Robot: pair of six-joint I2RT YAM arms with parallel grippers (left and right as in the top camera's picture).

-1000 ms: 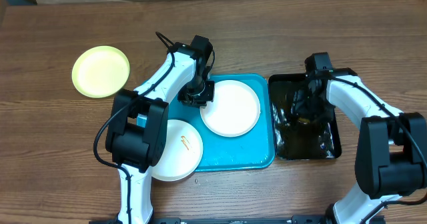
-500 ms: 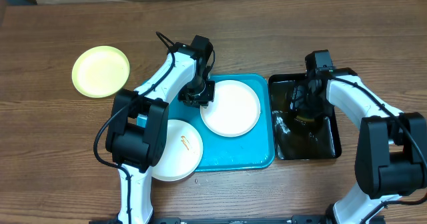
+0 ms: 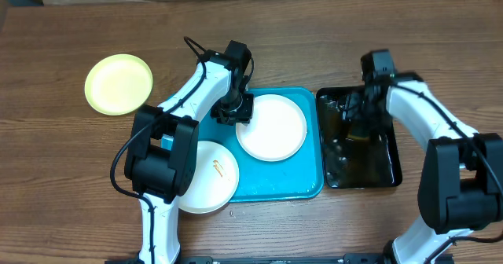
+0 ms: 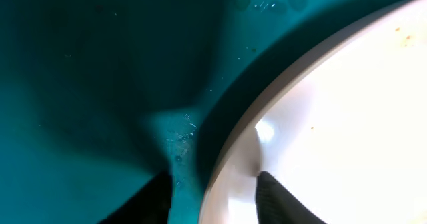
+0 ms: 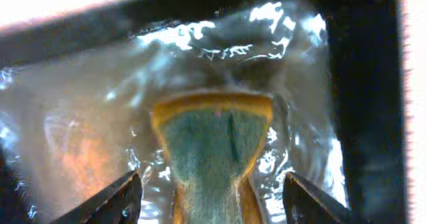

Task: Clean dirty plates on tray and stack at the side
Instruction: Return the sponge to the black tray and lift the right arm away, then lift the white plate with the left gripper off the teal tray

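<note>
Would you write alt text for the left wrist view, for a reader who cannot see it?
The left gripper straddles the rim of a white plate, one finger on each side, over the wet turquoise tray.

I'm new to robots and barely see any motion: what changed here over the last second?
The right gripper shifted slightly toward the far end of the black tray, its fingers open around the sponge. Nothing was grabbed or released. The left gripper stayed at the rim of the white plate on the blue tray; the second white plate and the yellow-green plate did not move.
</note>
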